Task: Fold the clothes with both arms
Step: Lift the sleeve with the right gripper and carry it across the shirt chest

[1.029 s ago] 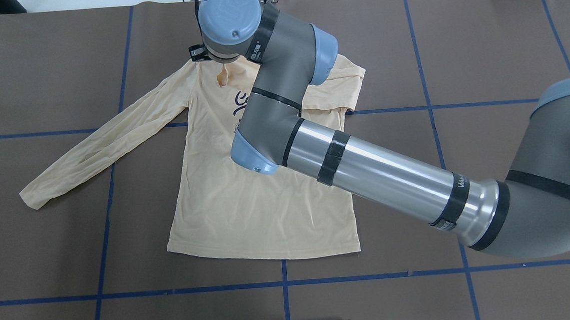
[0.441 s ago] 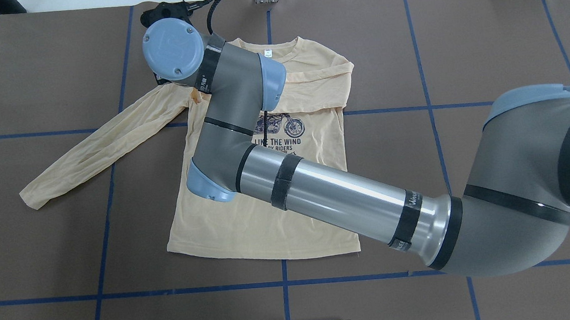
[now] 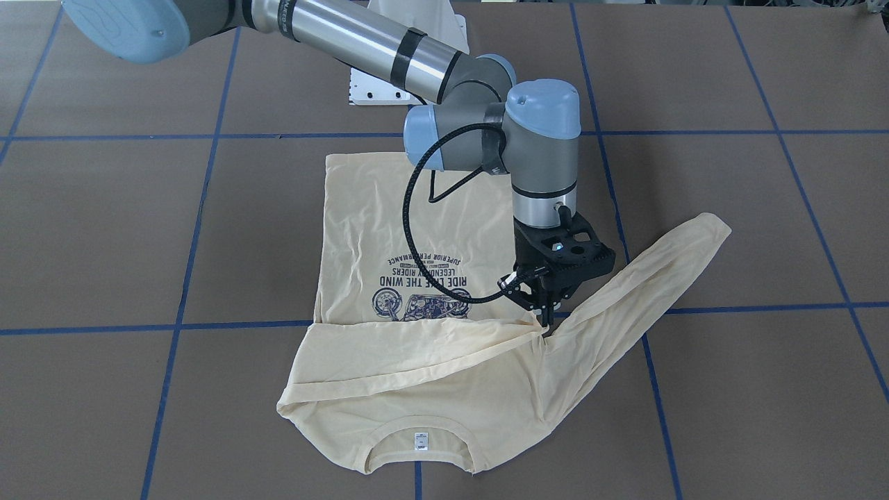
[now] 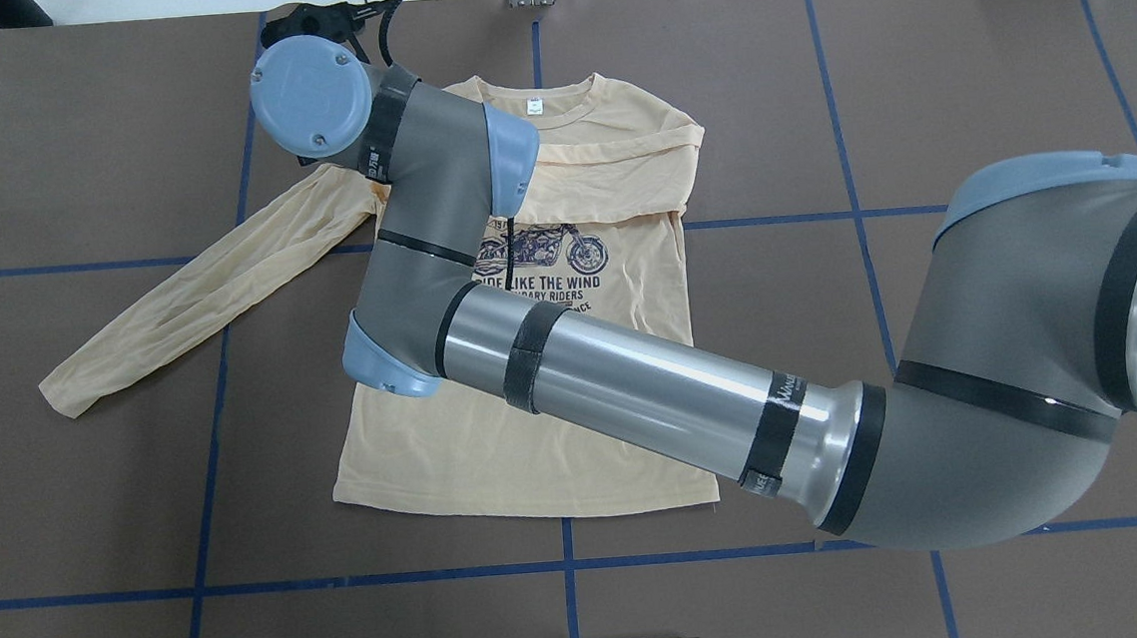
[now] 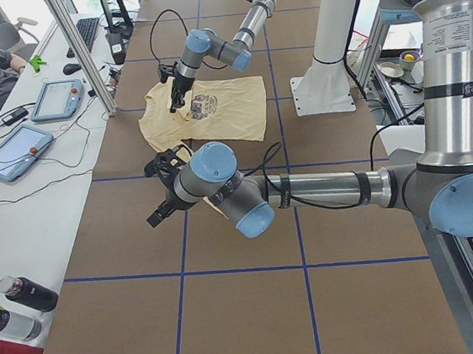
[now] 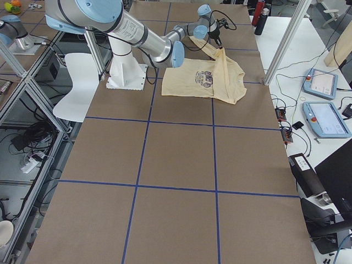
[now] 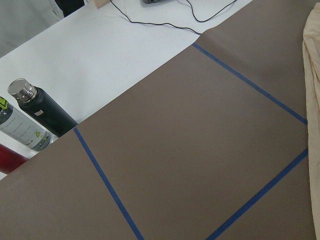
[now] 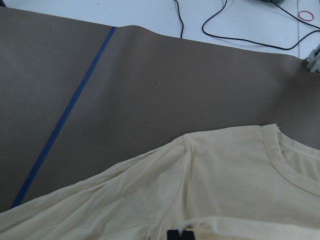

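One sleeve (image 4: 618,170) is folded across the chest, and your right gripper (image 3: 547,316) has its jaws closed, seemingly pinching the cuff. From overhead, the other sleeve (image 4: 196,285) trails to 8 o'clock and the body is unfolded. The shirt (image 4: 497,444) lies flat mid-bench (image 4: 962,81), collar (image 4: 538,91) at 12, hem (image 4: 521,497) at 6. Left gripper (image 5: 155,192), off the cloth: jaws, can't tell.

— What sort of place is this?
— Probably a robotics lab: a worktop (image 6: 176,159) gridded with blue tape (image 6: 165,186), teach pendants (image 6: 325,118), aluminium posts (image 6: 286,41), and an arm (image 6: 140,33) on a white pedestal (image 6: 122,66).
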